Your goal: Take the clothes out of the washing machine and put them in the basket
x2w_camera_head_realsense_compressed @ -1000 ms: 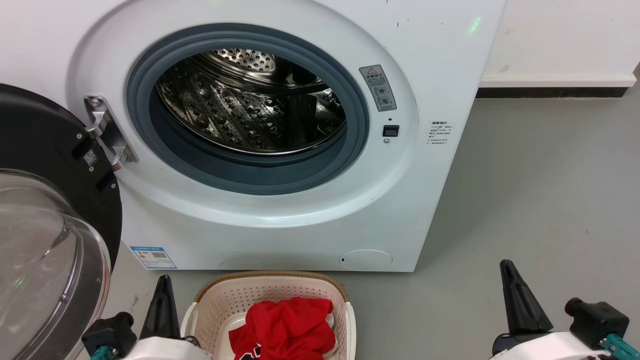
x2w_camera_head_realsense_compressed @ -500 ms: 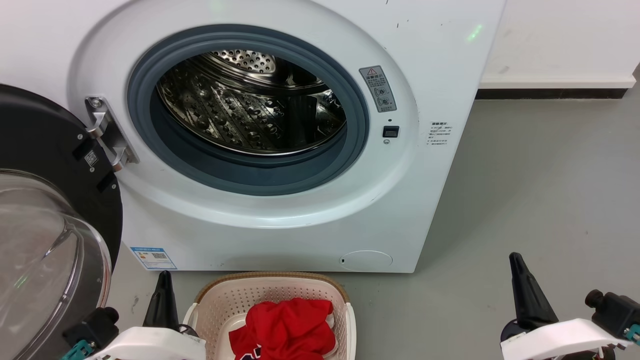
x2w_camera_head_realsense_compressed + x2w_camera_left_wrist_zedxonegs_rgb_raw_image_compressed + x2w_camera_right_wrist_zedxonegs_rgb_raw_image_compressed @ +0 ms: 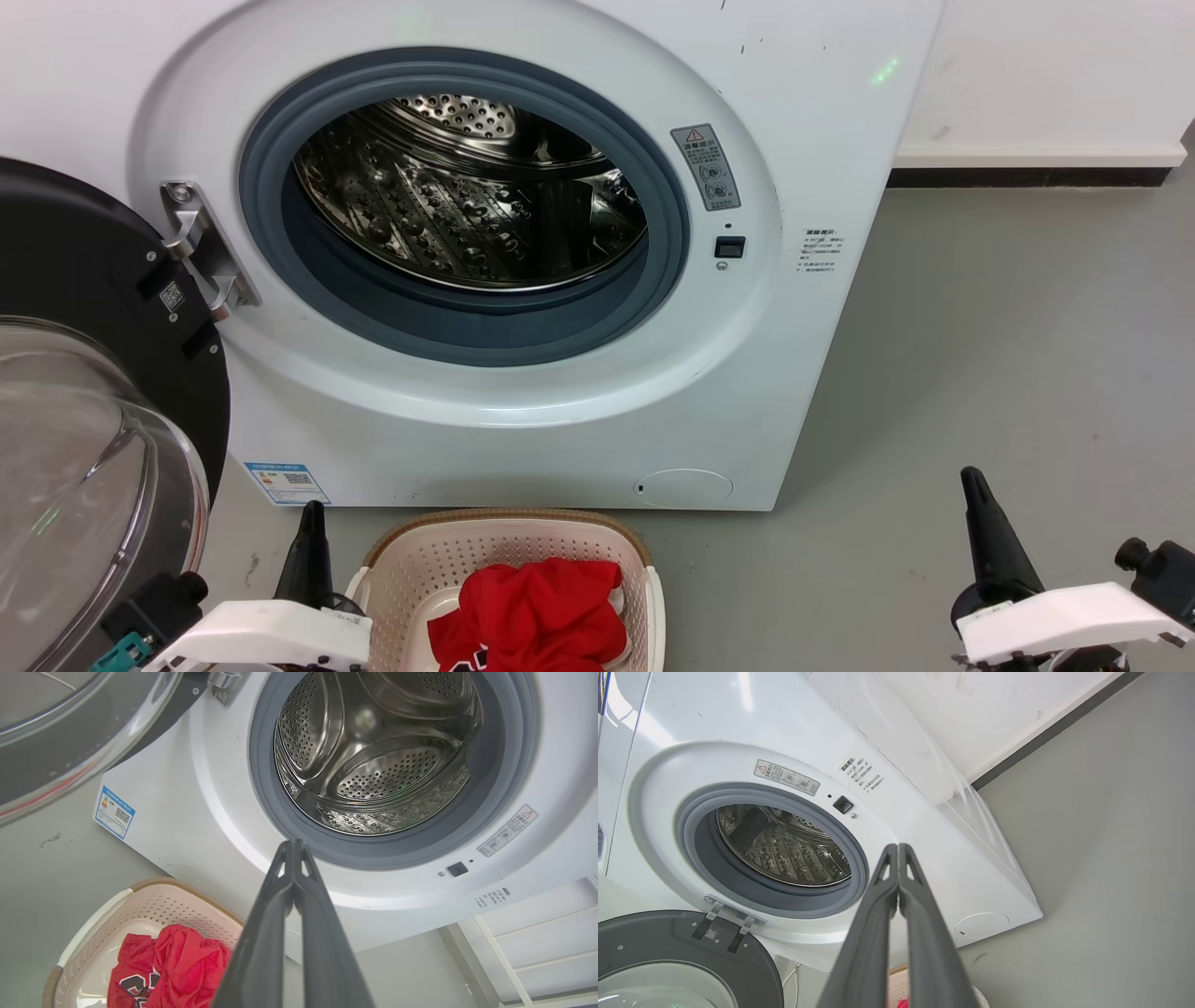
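Left of the basket (image 3: pixel 504 514), open door (image 3: pixel 56 252); left claw (image 3: pixel 293 844), right claw (image 3: pixel 898 847) closed, empty.

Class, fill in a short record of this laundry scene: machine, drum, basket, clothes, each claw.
Washing machine: door swung open at the left
Drum: bare perforated steel where visible
Basket: on the floor before the machine
Clothes: red, heaped in the basket
Left claw: shut, empty
Right claw: shut, empty

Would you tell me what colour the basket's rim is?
The basket rim is brown, woven-look; the head view shows it best.
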`<state>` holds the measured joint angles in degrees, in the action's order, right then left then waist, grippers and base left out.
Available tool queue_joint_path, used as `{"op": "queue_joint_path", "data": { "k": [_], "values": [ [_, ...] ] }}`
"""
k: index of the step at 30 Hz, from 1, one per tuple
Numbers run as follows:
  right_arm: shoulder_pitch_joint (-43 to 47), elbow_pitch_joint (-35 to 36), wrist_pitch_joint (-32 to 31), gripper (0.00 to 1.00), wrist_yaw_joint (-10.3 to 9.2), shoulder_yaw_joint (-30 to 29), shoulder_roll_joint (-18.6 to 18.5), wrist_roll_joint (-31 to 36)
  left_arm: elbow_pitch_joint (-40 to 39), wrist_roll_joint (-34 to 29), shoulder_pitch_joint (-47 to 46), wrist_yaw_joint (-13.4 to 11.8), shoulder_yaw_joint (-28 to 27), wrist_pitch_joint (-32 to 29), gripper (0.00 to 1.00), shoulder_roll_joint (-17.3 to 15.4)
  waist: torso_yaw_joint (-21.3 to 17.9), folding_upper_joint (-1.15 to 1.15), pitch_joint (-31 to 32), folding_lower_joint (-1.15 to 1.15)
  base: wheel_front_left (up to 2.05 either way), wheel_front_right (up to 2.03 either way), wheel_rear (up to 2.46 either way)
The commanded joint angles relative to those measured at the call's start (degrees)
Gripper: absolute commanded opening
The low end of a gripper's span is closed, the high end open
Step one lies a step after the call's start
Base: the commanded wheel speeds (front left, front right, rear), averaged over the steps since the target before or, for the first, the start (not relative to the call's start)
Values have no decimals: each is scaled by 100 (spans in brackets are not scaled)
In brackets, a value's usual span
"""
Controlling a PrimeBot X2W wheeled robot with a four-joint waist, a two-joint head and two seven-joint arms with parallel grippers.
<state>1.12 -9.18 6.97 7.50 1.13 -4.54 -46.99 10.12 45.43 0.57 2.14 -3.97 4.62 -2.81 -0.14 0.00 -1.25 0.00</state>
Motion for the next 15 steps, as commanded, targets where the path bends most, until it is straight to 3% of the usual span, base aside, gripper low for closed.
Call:
{"op": "queue_joint_path", "data": {
  "k": [1,15],
  "values": [
    [-182,35,-44,0,0,-24,-47,-205,-38,188,-166,48,-30,-46,0,-8,0,0,2,0,0,0,0],
    [-314,-78,-278,0,0,-114,-59,-1260,58,1214,-292,165,-86,-292,0,-9,3,0,20,0,0,0,0]
  ]
}}
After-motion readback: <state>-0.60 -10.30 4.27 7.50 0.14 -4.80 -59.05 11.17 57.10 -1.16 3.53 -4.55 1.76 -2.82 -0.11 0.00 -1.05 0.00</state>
